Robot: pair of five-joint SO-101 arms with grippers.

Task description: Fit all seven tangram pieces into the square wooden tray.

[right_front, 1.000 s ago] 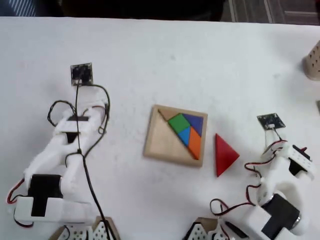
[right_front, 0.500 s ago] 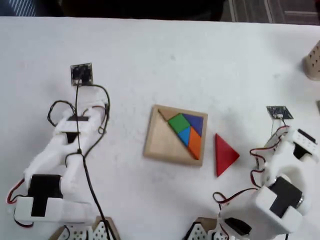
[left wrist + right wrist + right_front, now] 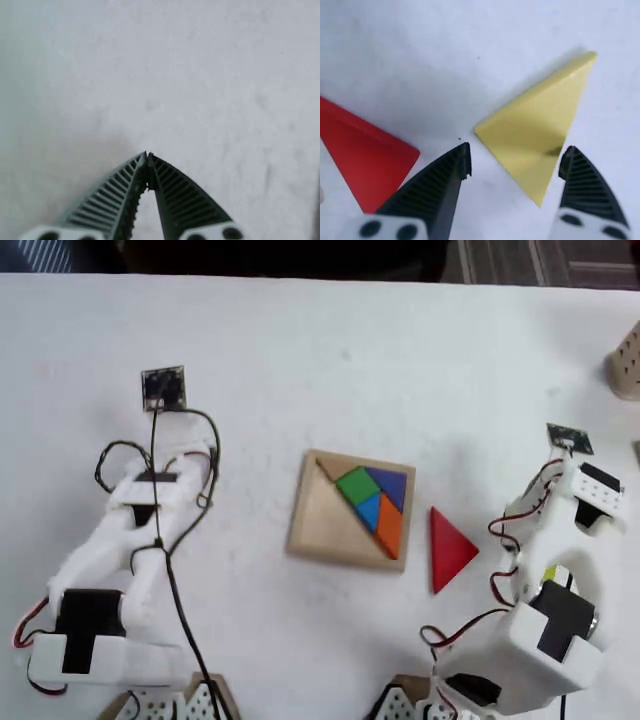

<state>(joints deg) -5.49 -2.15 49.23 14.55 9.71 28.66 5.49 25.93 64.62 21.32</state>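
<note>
— Since a second ago the right arm (image 3: pixel 545 625) has swung its wrist to the far right. What is under it?
— The right gripper (image 3: pixel 517 150) hangs wide open over the yellow triangle (image 3: pixel 535 130), near the red triangle (image 3: pixel 449 548).
— How does the red one lie?
— Just right of the tray (image 3: pixel 320 525), with its long edge running near to far and its tip pointing right.
— And the left arm (image 3: pixel 120 540)?
— Folded at the near left, with the left gripper (image 3: pixel 148 155) tips pressed together above the table (image 3: pixel 200 75).
</note>
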